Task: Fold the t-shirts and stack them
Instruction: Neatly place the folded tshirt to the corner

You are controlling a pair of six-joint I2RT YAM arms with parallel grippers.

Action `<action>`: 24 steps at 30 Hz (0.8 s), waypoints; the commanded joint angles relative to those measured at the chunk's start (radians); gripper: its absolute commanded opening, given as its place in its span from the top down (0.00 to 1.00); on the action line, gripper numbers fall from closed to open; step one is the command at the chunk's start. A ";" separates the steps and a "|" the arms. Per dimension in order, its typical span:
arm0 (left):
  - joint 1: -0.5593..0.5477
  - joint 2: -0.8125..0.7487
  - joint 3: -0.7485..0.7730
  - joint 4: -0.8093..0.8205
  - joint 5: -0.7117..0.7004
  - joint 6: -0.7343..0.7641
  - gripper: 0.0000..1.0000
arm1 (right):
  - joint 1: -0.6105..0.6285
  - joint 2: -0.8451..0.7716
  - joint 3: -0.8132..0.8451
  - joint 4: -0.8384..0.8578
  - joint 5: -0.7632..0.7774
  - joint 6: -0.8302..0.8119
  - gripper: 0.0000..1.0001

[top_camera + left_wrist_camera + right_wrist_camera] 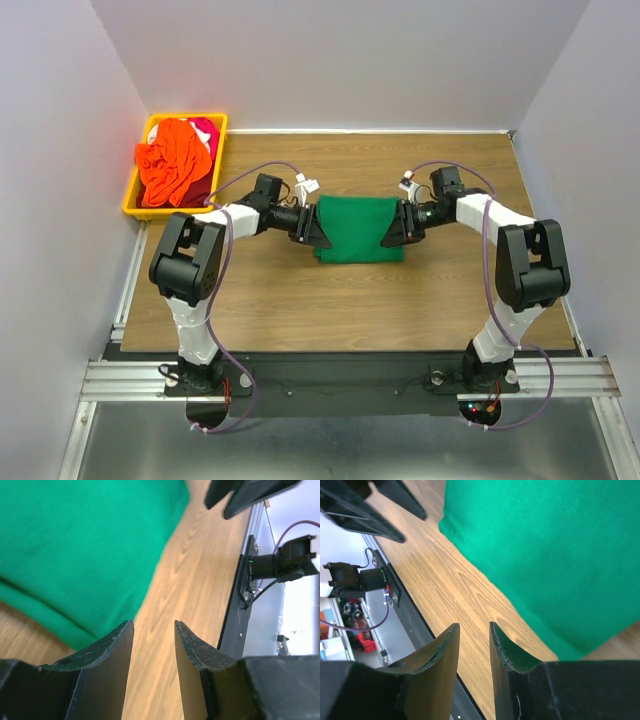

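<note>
The dark green t-shirt (359, 229) lies folded into a rectangle in the middle of the table. It also shows in the left wrist view (75, 545) and the right wrist view (555, 545). My left gripper (322, 235) is open and empty at the shirt's left edge; its jaws (154, 625) hold nothing. My right gripper (390, 237) is open and empty at the shirt's right edge, with only wood between its jaws (474, 627). The bright orange t-shirt (174, 170) lies crumpled in the bin, with a bit of the red-pink t-shirt (205, 130) behind it.
The yellow-orange bin (138, 208) stands at the table's far left corner. Grey walls close in the table on the left, back and right. The black front rail (350, 370) runs along the near edge.
</note>
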 commanded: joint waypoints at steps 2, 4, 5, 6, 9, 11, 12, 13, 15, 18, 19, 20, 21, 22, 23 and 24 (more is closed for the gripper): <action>-0.023 -0.071 0.047 -0.041 0.028 0.046 0.50 | -0.017 0.031 0.015 -0.063 0.013 -0.074 0.64; -0.032 -0.046 0.059 -0.036 0.017 0.033 0.50 | -0.019 0.065 0.036 -0.061 0.016 -0.066 0.64; -0.032 -0.035 0.056 -0.001 0.012 0.018 0.50 | -0.019 0.082 0.050 -0.058 0.019 -0.065 0.64; -0.034 -0.010 0.052 0.022 0.000 -0.026 0.51 | -0.019 0.120 0.058 -0.055 0.028 -0.066 0.64; -0.026 0.061 0.044 0.076 -0.021 -0.056 0.51 | -0.040 0.171 0.073 -0.037 0.068 -0.062 0.65; -0.020 0.099 0.047 0.085 -0.027 -0.063 0.51 | -0.064 0.220 0.081 -0.037 0.074 -0.062 0.65; -0.012 0.138 0.050 0.091 -0.029 -0.066 0.51 | -0.095 0.240 0.081 -0.038 0.075 -0.068 0.65; -0.007 0.153 0.052 0.093 -0.028 -0.068 0.51 | -0.112 0.240 0.078 -0.041 0.080 -0.075 0.65; 0.002 0.182 0.055 0.079 -0.030 -0.053 0.52 | -0.147 0.233 0.068 -0.048 0.120 -0.100 0.65; 0.020 0.145 0.056 0.025 -0.027 0.001 0.50 | -0.172 0.171 0.056 -0.077 0.138 -0.124 0.66; 0.020 0.114 0.056 0.005 -0.032 0.024 0.48 | -0.172 0.148 0.058 -0.087 0.138 -0.128 0.65; 0.022 0.077 0.053 -0.027 -0.043 0.053 0.46 | -0.172 0.092 0.065 -0.097 0.131 -0.109 0.64; 0.022 0.036 0.053 -0.047 -0.049 0.075 0.44 | -0.170 0.066 0.074 -0.101 0.122 -0.096 0.64; 0.020 -0.047 0.061 -0.080 -0.061 0.142 0.41 | -0.170 0.033 0.085 -0.100 0.121 -0.079 0.61; 0.023 -0.087 0.071 -0.149 -0.101 0.171 0.40 | -0.170 -0.020 0.113 -0.097 0.128 -0.051 0.57; 0.026 -0.166 0.088 -0.177 -0.121 0.218 0.38 | -0.164 -0.049 0.128 -0.092 0.166 -0.051 0.52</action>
